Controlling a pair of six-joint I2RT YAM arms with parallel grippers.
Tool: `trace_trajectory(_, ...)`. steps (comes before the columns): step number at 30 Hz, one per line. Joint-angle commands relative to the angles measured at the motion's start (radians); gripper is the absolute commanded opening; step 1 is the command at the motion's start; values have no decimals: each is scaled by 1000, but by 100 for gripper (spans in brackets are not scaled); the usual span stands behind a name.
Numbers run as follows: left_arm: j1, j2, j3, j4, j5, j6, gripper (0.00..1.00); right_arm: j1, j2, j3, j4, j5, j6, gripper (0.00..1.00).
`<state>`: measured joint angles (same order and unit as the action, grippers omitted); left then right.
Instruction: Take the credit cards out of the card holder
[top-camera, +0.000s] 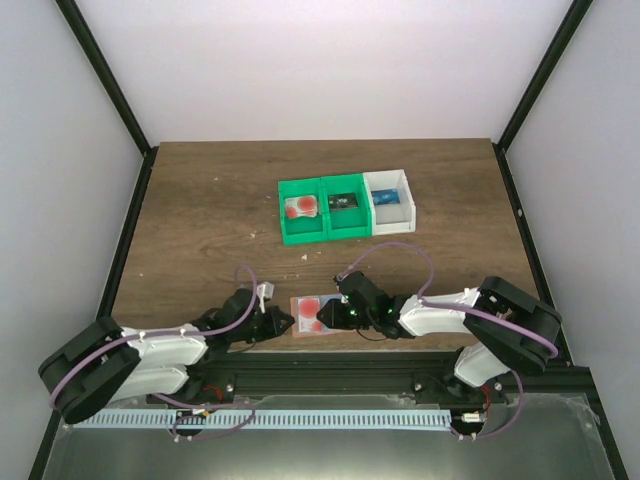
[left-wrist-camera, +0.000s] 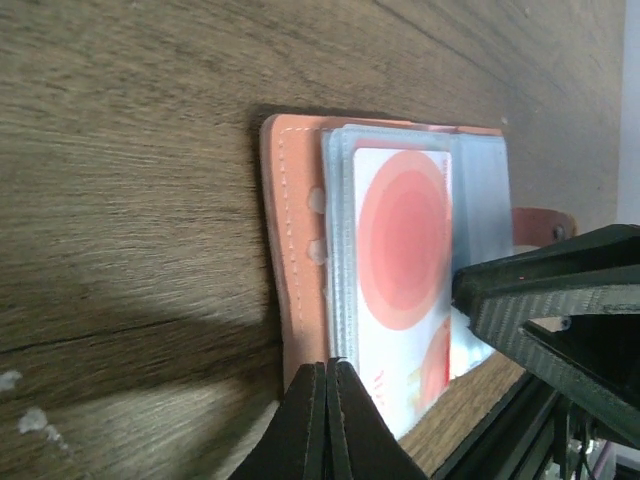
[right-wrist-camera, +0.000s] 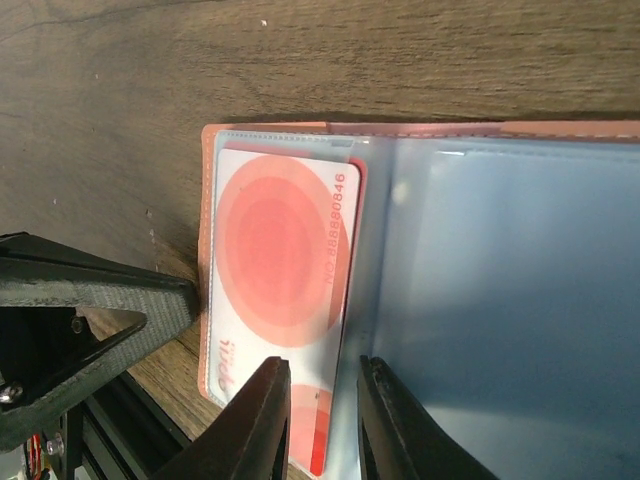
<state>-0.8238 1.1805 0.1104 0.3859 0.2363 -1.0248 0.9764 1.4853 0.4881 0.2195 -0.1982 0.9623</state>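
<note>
Works at the near edge of the table (top-camera: 200, 220), with the card holder (top-camera: 312, 308) spread open and flat between the two arms. Moves the left gripper (left-wrist-camera: 330, 400), fingers shut tight with nothing between them, in over the salmon-pink rim on the holder's left side; judged an anchor, there to stop the wallet sliding or folding during a pull from the other side. Holds the right gripper (right-wrist-camera: 322, 400) over the near end of the credit card (right-wrist-camera: 285, 250), jaws spread a little, one finger above the card and the other above the blue-grey pocket beside it, pinching nothing as far as can be seen. Shows the card, pale with a red-orange round blot and a row of red digits, lying in its clear sleeve within the holder's outline. Cannot tell whether more cards sit beneath it. Finds, well apart toward the middle of the table, a green bin (top-camera: 322, 232) of two compartments touching a white bin (top-camera: 395, 226): a like card (top-camera: 300, 207) with a red blot in the left green compartment, a dark card and a blue one in the others. Reads as mid-task: next probably a close on the card's near end and a slide outward, with risk of the thin card slipping or the sleeve dragging along
</note>
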Motion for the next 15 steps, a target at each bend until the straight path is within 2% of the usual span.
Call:
trace_trajectory(1,-1,-64,10,-39,4,-22,0,-5,-1,-3,8,0,-1,21)
trace_trajectory(4,0,-88,44,-52,-4,-14,0,-5,-5,-12,25,-1,3,21)
trace_trajectory(8,1,-46,67,-31,4,-2,0,-5,-5,-10,27,-2,3,21)
trace_trajectory(15,1,89,39,131,60,-35,0,-6,-5,-17,38,-9,6,20)
